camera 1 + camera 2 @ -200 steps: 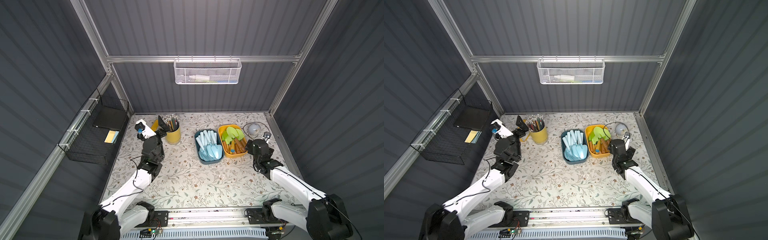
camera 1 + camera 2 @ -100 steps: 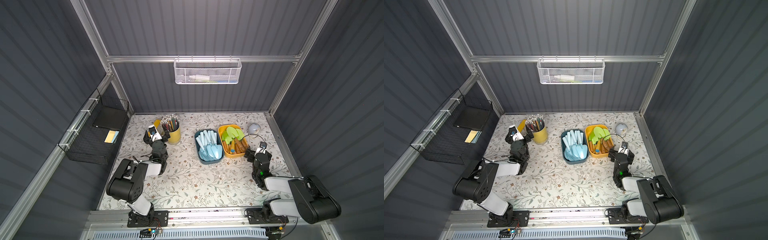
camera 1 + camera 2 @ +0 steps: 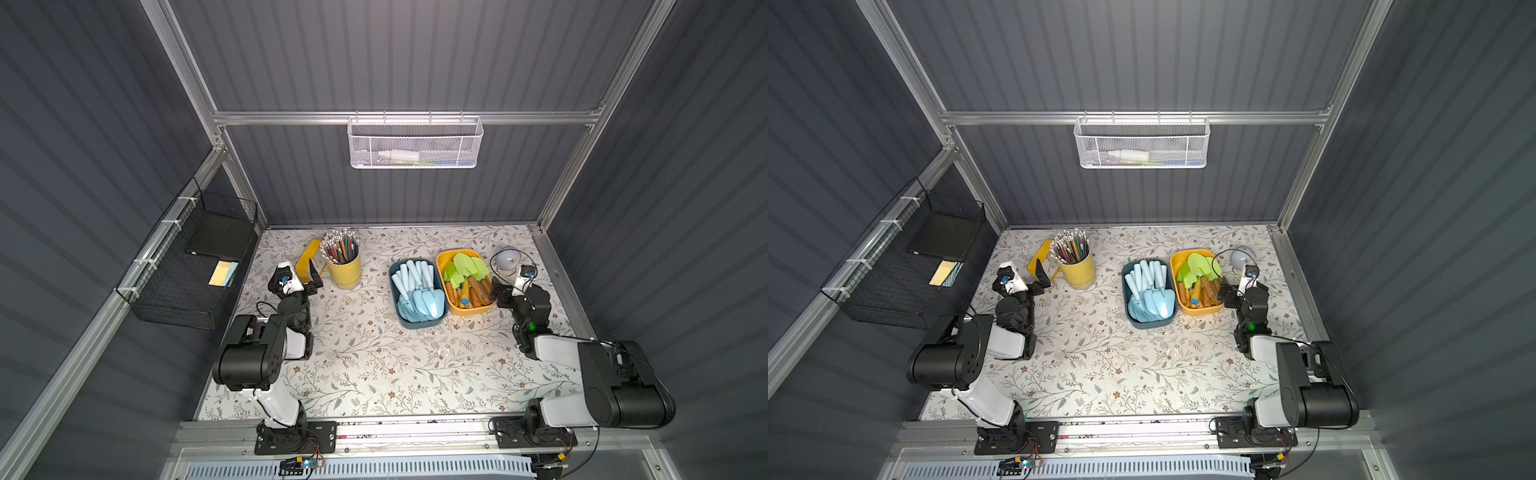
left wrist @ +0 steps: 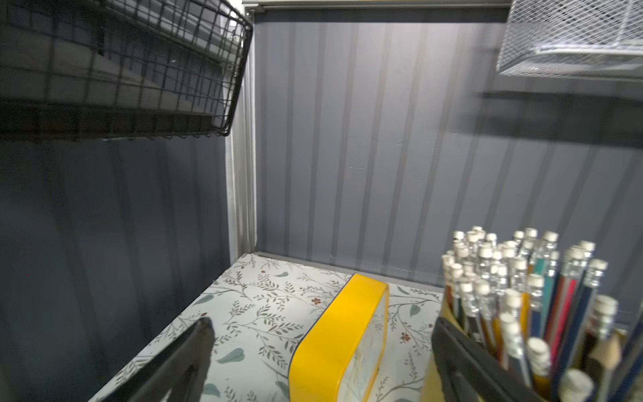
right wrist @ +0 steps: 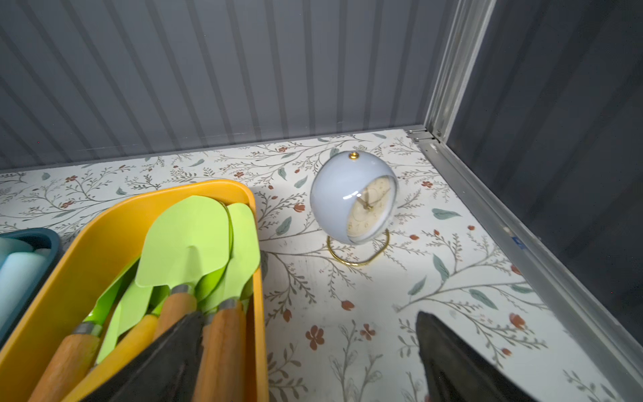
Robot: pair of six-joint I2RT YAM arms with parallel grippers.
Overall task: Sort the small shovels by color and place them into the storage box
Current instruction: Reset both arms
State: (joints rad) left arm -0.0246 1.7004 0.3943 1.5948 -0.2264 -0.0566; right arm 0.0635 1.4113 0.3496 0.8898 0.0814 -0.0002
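seen from above: a flowered worktop (image 3: 374, 365). the pale-blue shovels (image 3: 417, 291) lie in a teal box (image 3: 419, 326) toward 2 o'clock of centre. the green shovels (image 3: 465, 270) fill a yellow box (image 3: 471, 311) just beside it at its 3 o'clock. no shovel lies loose. both arms are folded low. the left jaws, wide and empty, sit by the pencil cup (image 3: 344, 270) at 10 o'clock. the right jaws, wide and empty, sit at the yellow box's 3 o'clock edge. sorting looks finished; the next move likely calls only for parking the arms.
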